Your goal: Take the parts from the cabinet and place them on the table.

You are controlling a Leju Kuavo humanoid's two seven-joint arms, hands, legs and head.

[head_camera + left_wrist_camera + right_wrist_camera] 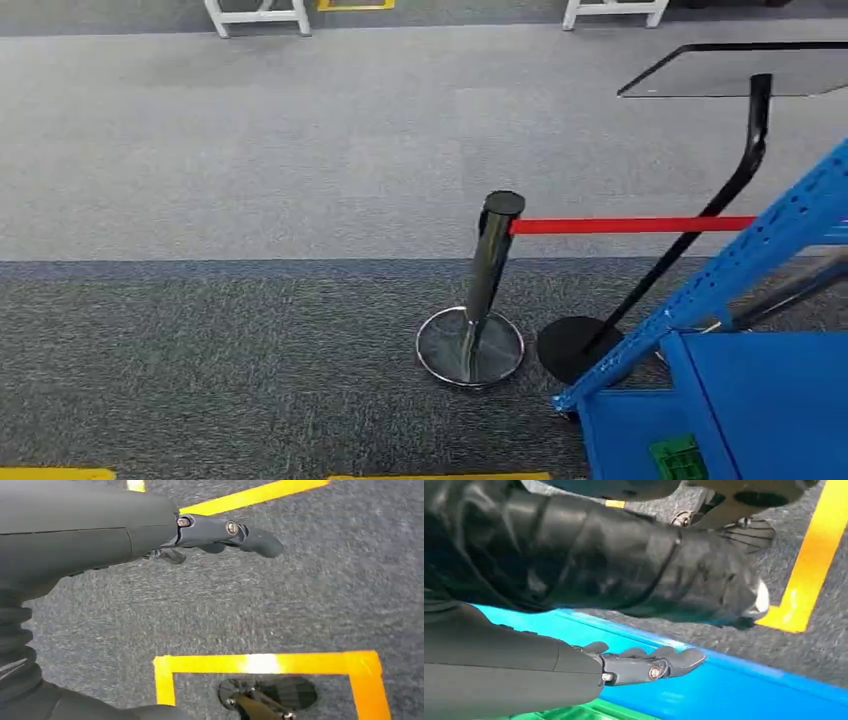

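Approach to blue steel cabinet (740, 400); both hands empty.

Left hand (220, 532) hanging over grey carpet with yellow floor tape (265, 664), fingers extended and loosely apart, holding nothing. Right hand (649, 664) beside the blue cabinet panel, fingers stretched flat, holding nothing. Green ribbed plastic bin (678, 458) seated at the cabinet's near edge; parts inside not discernible. Judged light, rigid, smooth-walled, likely slippery: grasp at the rim or ribbed wall. Chrome barrier post (487, 290) with red belt (630, 225) standing just beside the cabinet.
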